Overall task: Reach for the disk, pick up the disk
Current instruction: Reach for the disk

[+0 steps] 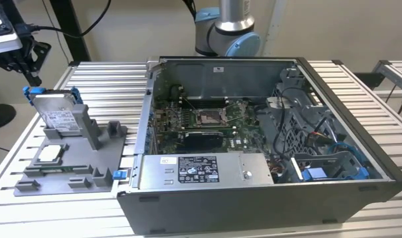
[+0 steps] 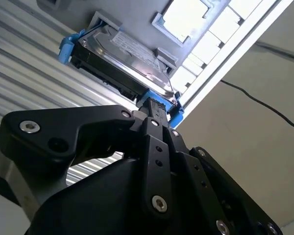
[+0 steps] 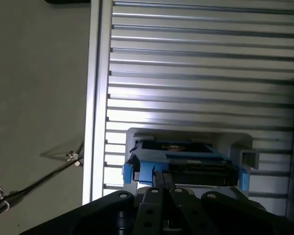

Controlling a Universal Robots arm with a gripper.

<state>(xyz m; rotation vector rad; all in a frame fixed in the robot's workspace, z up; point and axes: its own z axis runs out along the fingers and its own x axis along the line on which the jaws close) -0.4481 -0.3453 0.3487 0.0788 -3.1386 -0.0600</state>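
Note:
The disk (image 1: 58, 115) is a silver-grey drive with a white label and blue rails. It stands tilted on edge in a grey holder at the exterior view's left. My gripper (image 1: 32, 78) hangs just above and behind its top blue rail, apart from it. In both wrist views the black fingers run together to a narrow tip, shut with nothing between them. In the second wrist view the gripper (image 2: 154, 105) ends close to the blue rail of the disk (image 2: 122, 54). In the first wrist view the gripper (image 3: 161, 177) sits over the disk (image 3: 186, 161).
The grey fixture (image 1: 75, 166) also carries a small square silver chip (image 1: 50, 152). An open computer case (image 1: 254, 139) stands at the exterior view's right of it, with a blue bracket (image 1: 333, 171) inside. All rest on a slatted metal table (image 1: 101, 79).

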